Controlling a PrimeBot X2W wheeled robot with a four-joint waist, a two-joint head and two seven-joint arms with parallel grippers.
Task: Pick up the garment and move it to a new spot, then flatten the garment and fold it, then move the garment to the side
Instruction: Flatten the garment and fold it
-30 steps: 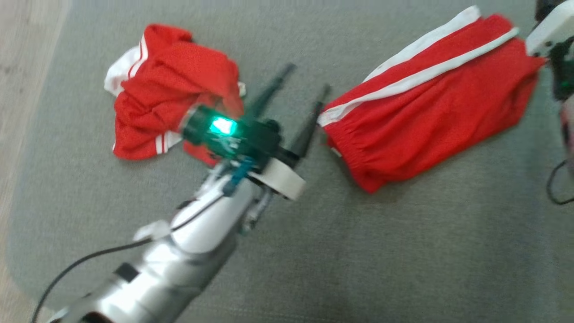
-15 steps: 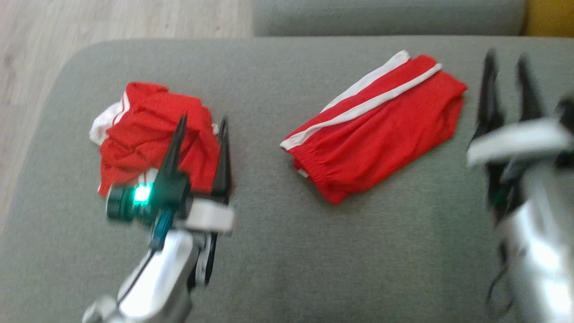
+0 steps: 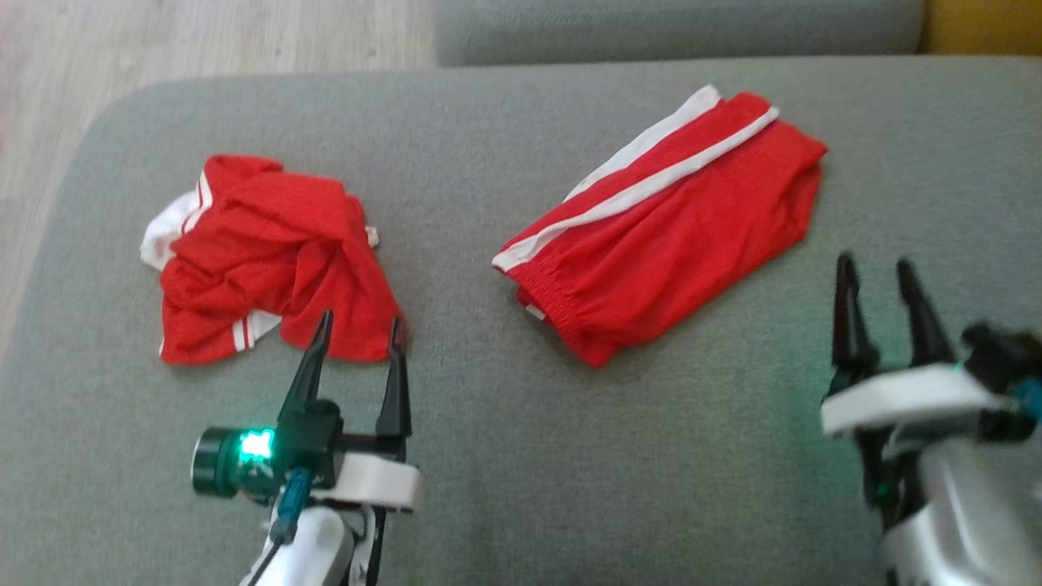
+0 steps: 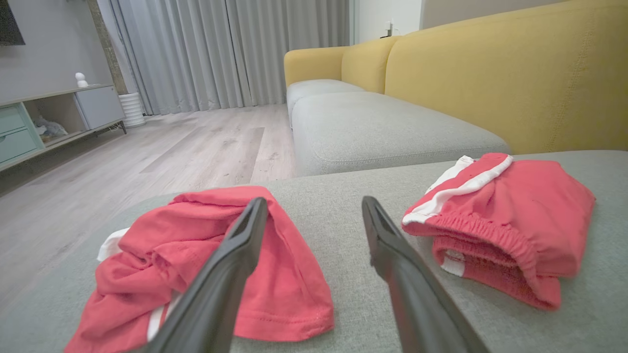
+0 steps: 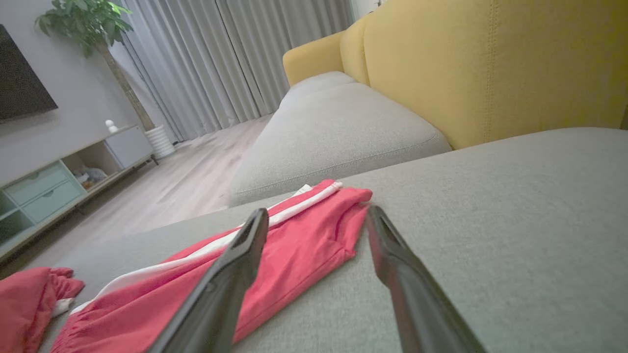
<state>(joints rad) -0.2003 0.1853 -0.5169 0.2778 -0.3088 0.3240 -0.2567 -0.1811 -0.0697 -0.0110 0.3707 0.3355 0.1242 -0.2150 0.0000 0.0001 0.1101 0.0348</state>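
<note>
The left hand (image 3: 361,319) and right hand (image 3: 875,264) are spread wide and empty, so the left should pinch the near edge of the crumpled garment (image 3: 269,244).

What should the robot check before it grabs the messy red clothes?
1. Left gripper open and holding nothing: ok.
2. Right gripper open and holding nothing: ok.
3. Crumpled garment just ahead of the left gripper's fingertips: ok.
4. Folded garment lies apart from the crumpled one: ok.
5. Bare cushion nearer the robot for flattening: ok.
6. Crumpled garment's edges easy to find: cannot tell.
</note>
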